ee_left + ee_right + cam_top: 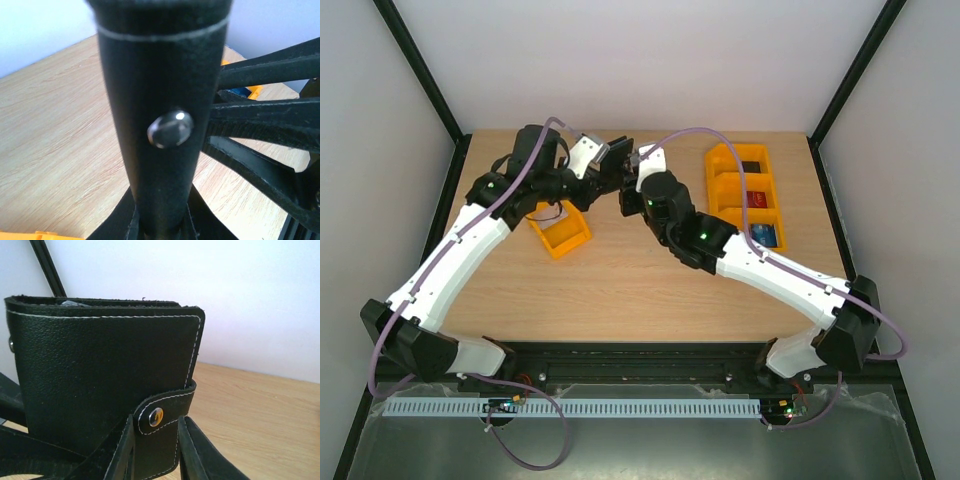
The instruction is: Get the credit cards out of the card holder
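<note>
**Above the far middle of the table: card holder, closed, held aloft**

Item: card holder, black grained leather with white stitching. It is folded shut and stands on edge in the air, clear of the tabletop, between the two arms. Its clasp tab wraps round the middle of the side edge, with a silver snap stud on it.

Left gripper: nearly closed, clamping the card holder from below, a finger on each face.

Right gripper: jaws narrow, one finger on each side of the clasp tab and close against its edges. Whether they pinch it cannot be told.

Surroundings: a small orange tray lies on the table just left of the grippers. A longer orange tray lies to the right, well apart, its compartments holding black, red and blue pieces.
</note>
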### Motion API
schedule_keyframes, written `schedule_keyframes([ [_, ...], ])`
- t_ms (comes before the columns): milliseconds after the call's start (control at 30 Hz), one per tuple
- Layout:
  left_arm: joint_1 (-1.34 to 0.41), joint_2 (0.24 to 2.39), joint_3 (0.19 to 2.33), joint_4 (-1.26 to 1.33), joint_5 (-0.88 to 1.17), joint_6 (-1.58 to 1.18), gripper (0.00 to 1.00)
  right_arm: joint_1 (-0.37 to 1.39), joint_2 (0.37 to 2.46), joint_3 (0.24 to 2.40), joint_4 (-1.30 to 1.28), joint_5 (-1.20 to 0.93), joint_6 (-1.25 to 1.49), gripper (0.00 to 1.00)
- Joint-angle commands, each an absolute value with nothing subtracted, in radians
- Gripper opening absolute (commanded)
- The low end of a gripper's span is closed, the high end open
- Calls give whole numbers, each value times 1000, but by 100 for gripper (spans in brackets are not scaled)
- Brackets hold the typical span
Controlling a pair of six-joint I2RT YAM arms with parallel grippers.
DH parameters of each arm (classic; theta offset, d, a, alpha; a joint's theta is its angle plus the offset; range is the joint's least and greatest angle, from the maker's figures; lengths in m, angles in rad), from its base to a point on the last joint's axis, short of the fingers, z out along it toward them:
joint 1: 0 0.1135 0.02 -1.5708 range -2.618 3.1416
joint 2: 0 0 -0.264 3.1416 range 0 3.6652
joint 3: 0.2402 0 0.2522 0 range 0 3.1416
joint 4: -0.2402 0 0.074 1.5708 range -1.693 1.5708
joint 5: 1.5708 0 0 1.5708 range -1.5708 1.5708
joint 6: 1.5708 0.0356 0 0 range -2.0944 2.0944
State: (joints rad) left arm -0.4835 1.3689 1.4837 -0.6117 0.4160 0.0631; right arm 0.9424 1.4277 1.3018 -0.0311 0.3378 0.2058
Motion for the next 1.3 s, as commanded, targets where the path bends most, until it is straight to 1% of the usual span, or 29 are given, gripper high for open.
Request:
schedule_keyframes([
  [0,-495,1353,1474,-609,448,72,2,935,1449,1325,-75,456,220,16],
  [67,-495,1351,1474,-610,451,76,2,932,1453,1322,-88,499,224,3],
  [100,-495,1350,1474,-613,455,76,2,926,1454,1322,-105,520,224,2],
  [200,-492,1340,1478,-627,495,99,2,864,1434,1297,-145,539,237,2],
  [400,-476,1327,1486,-659,558,134,2,625,1300,1156,-179,423,262,2],
  [467,-472,1325,1488,-669,577,146,2,539,1263,1134,-215,347,254,2],
  [533,-469,1325,1489,-676,599,155,2,482,1232,1120,-236,207,194,2],
  [567,-469,1327,1489,-680,607,159,2,475,1217,1116,-242,143,156,3],
  [633,-469,1328,1492,-692,634,177,2,474,1189,1116,-253,-37,79,18],
  [700,-469,1328,1496,-707,669,195,2,474,1163,1123,-251,-251,33,29],
  [800,-465,1326,1502,-732,749,227,2,472,1136,1129,-208,-593,3,42],
  [833,-462,1324,1501,-737,781,236,2,473,1126,1128,-167,-672,12,45],
  [867,-457,1323,1500,-745,816,246,2,472,1123,1129,-136,-747,26,46],
  [1000,-453,1321,1507,-801,941,313,2,473,1134,1135,-70,-835,64,47],
  [1167,-453,1321,1504,-813,954,328,2,473,1173,1154,-81,-917,67,47],
  [1267,-453,1323,1502,-815,966,333,2,472,1179,1147,-41,-970,87,45],
])
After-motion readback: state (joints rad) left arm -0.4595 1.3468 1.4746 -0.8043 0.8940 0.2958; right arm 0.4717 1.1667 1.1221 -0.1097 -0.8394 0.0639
